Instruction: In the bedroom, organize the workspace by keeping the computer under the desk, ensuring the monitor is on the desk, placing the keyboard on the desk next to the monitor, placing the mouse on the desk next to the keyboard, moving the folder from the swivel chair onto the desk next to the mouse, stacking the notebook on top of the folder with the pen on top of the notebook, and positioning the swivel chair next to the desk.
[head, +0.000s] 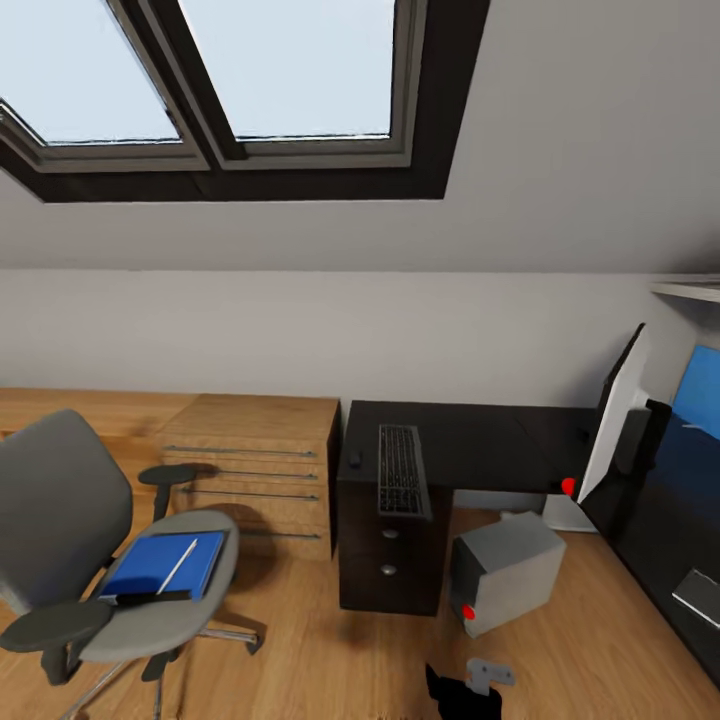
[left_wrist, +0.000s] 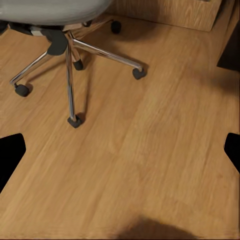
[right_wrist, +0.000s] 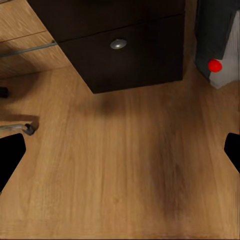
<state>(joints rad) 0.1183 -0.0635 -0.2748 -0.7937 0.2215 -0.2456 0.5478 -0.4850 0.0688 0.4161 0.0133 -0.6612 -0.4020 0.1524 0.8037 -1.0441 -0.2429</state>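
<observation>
Folder (head: 160, 563) retrieval looks like the step in hand: the bright blue folder lies flat on the seat of the swivel chair (head: 60, 500), with the white pen (head: 178, 565) lying diagonally across it. A dark strip sits at its near edge; whether that is the spine or the notebook I cannot tell. The keyboard (head: 402, 470) and the mouse (head: 354, 459), just beside it, rest on the black surface (head: 480, 440). The monitor (head: 615, 420) leans tilted at its far right end, and the computer (head: 505, 570) stands on the wooden floor (head: 320, 650) by the drawers. Both wrist views look down at bare floor between dark fingertips set well apart, so the left claw (left_wrist: 120, 150) and the right claw (right_wrist: 120, 150) are released and carry nothing. To do this well, roll closer to the chair, lift the pen off first so it cannot slide, then take the folder by an overhanging edge, keeping it level.
</observation>
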